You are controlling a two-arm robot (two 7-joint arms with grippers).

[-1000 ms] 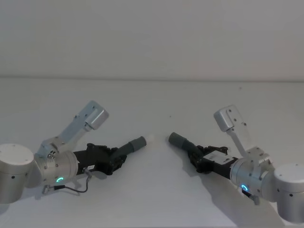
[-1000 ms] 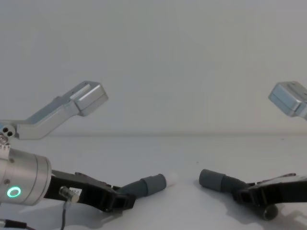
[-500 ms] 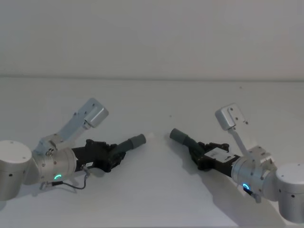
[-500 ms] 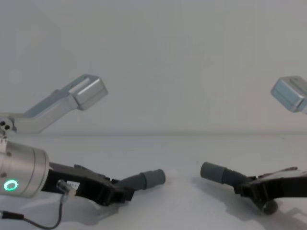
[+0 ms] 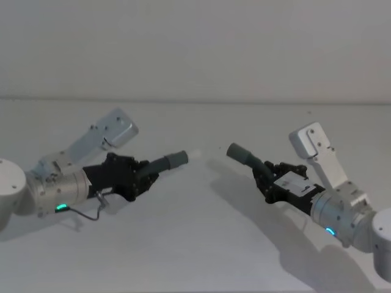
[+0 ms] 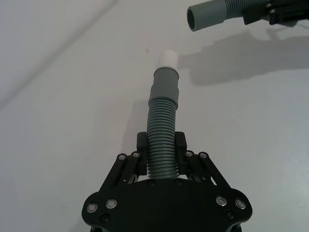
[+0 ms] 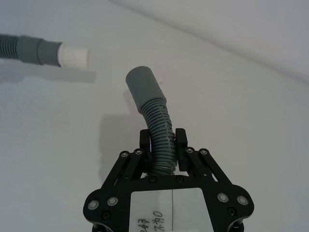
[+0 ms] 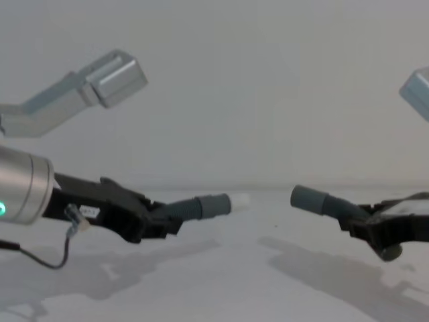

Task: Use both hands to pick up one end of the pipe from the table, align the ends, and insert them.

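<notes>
Grey on white, head view: the left gripper [image 5: 145, 174] is clamped on the left hose piece [image 5: 166, 163], the right gripper [image 5: 264, 175] on the right hose piece [image 5: 243, 155], ends facing but well apart above the table [image 5: 195, 244]. Chest view: both pieces hang clear of it. Left wrist view: the white tip [image 6: 168, 58] sits off-axis from the open cuff [image 6: 205, 14]; the right wrist view sees that cuff from behind. Alignment seems in hand; next, square the ends and close the gap.
</notes>
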